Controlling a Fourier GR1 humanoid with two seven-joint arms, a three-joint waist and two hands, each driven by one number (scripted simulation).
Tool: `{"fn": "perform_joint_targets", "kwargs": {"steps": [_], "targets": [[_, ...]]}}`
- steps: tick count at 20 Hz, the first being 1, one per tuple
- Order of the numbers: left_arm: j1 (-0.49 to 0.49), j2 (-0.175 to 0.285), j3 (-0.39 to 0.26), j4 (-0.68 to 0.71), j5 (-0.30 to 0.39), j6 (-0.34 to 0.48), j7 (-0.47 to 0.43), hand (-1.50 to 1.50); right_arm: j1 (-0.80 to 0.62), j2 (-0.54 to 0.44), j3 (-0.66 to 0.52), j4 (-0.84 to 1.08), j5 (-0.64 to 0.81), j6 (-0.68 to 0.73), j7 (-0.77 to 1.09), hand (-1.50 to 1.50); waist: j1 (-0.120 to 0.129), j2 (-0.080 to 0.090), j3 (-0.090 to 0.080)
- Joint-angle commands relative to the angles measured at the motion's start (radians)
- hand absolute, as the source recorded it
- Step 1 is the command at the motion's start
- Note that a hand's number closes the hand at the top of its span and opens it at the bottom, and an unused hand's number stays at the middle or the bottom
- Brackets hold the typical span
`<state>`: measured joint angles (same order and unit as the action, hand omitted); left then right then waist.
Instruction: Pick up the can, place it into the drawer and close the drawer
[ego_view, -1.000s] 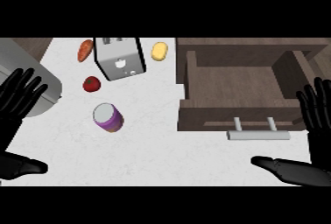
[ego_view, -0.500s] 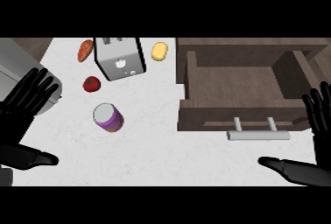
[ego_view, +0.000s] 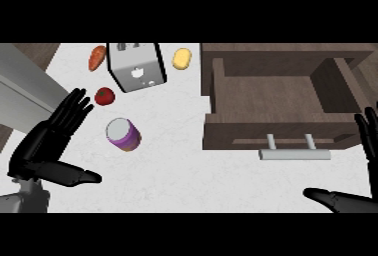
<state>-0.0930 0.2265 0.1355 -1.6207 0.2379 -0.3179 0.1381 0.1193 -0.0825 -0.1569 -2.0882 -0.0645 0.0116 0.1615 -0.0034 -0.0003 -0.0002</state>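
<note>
L hand: your left hand (ego_view: 46, 147) is at lower left of the head view. Palm open, fingers straight and close together, pointing up-right, thumb stuck out to the right. Not touching the can.
R hand: your right hand (ego_view: 367, 131) shows only at the right edge. Fingers straight, pointing up, thumb spread wide down near the bottom. Beside the drawer's front corner; can't tell if it touches.
Can: purple can (ego_view: 123, 134) w/ pale top, upright on the counter (ego_view: 184, 172). Just right of your L fingertips w/ a small gap, well left of the drawer.
Drawer: brown wooden drawer (ego_view: 244, 131), pulled open on the right side. Metal handle (ego_view: 294, 154) on its front, on the side nearest you.
Other stuff: tomato (ego_view: 105, 96) just above the can. Toaster (ego_view: 135, 66) further back. Orange veg (ego_view: 97, 57) left of the toaster, yellow item (ego_view: 181, 58) right of it. Grey appliance (ego_view: 22, 85) at the left edge.
</note>
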Motion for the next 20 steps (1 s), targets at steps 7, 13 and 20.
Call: {"fn": "perform_joint_targets", "kwargs": {"steps": [7, 13, 20], "targets": [[-0.025, -0.059, -0.034, 0.287, -0.202, 0.043, -0.263, -1.50, 0.086, 0.006, -0.027, -0.116, -0.036, 0.042, 0.020, -1.50, -0.005, 0.000, 0.000], [-0.014, -0.029, 0.029, 0.449, -0.196, 0.014, -0.410, -1.50, 0.093, -0.033, -0.119, -0.118, -0.116, 0.092, 0.041, -1.50, -0.003, 0.001, 0.000], [-0.075, -0.050, 0.021, 0.622, -0.254, 0.069, -0.493, -1.50, 0.039, -0.013, -0.117, -0.082, -0.065, 0.073, 0.033, -1.50, -0.001, 0.001, 0.000]]}}
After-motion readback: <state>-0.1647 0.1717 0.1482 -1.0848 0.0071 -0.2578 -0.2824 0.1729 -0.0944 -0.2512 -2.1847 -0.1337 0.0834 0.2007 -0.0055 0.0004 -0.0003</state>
